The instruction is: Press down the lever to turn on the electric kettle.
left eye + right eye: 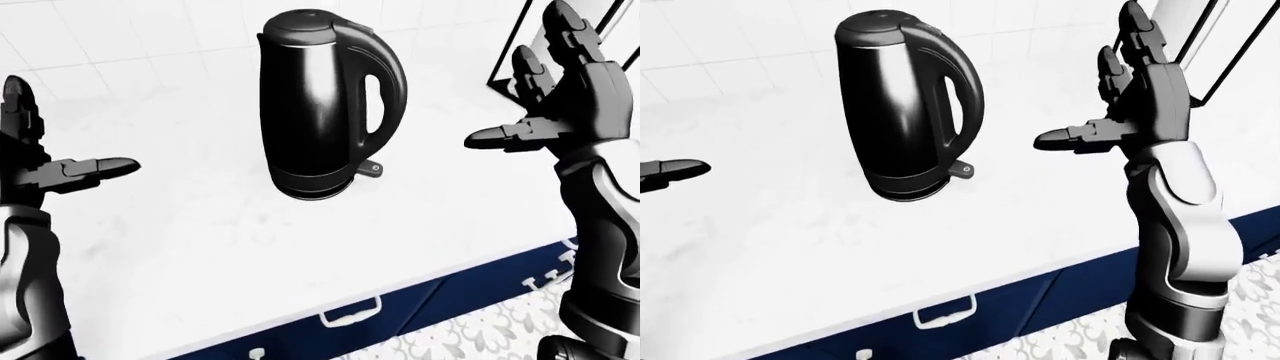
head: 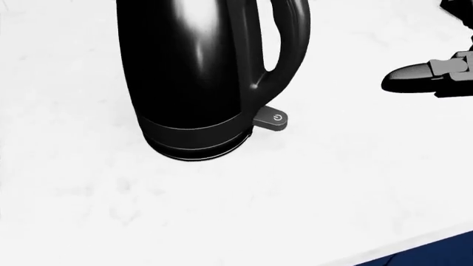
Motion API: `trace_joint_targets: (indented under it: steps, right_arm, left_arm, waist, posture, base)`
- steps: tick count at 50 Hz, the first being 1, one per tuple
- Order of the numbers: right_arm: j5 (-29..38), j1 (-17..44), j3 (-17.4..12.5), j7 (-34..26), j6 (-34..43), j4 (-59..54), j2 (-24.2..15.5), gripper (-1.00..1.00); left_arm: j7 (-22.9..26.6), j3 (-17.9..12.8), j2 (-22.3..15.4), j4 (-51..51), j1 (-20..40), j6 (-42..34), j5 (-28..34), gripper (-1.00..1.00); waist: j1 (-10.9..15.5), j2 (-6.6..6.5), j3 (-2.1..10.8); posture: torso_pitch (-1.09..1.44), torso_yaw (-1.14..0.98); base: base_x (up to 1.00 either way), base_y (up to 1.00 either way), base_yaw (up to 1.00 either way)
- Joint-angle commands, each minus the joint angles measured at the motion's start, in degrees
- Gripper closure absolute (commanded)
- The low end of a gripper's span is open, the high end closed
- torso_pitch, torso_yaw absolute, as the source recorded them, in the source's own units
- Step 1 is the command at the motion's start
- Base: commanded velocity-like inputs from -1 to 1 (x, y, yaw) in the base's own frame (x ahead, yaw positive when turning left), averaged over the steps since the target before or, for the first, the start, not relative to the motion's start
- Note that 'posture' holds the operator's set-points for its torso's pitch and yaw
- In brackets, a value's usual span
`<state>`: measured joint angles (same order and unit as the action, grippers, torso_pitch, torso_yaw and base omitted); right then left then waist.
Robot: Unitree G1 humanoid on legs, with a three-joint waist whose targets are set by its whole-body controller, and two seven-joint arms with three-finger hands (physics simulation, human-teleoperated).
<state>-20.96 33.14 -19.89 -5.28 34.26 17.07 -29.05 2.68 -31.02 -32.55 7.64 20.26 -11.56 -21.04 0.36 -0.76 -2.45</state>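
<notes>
The tall glossy black electric kettle [image 1: 325, 105] stands on the white marble counter [image 1: 200, 247]. Its small grey lever [image 2: 270, 119], at its base, is untouched; pressing remains. The left hand [image 1: 45, 161] and right hand [image 1: 560, 90], fingers spread open, hover well apart either side of the kettle.

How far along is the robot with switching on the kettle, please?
Done: the robot faces the kettle on the counter. In hand: nothing; the left hand and right hand hover open on either side. Left: pressing the lever, which neither hand touches.

White counter [image 1: 200, 247], navy drawers [image 1: 470, 296] below
</notes>
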Motion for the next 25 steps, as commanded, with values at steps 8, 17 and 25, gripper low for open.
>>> trace_joint_targets:
  steps: [8,17,25]
  right_arm:
    - [5.18,5.84,2.21,-1.23,-1.50,-4.81,-0.26,-1.00]
    - [8.50,9.34,4.41,-3.64,-3.43,-11.77,1.48,-1.00]
    - [11.39,11.60,6.29,-5.26,-5.58,-17.28,3.17,-1.00]
  left_arm:
    - [-0.45,-0.83,-1.64,1.71,1.49,-0.09,-0.76,-1.00]
    - [-0.18,-0.89,-1.51,2.01,1.38,0.26,-0.66,-1.00]
    - [-0.31,-0.99,-1.46,2.28,1.25,-0.04,-0.90,-1.00]
  waist:
    - [-0.21,-0.07,1.22]
    - [-0.36,-0.27,1.32]
    - [-0.39,-0.46,1.39]
  posture:
    - [0.00,0.00]
    - [0.00,0.00]
    - [0.00,0.00]
  base:
    - [0.00,0.00,0.00]
    - [0.00,0.00,0.00]
    - [0.00,0.00,0.00]
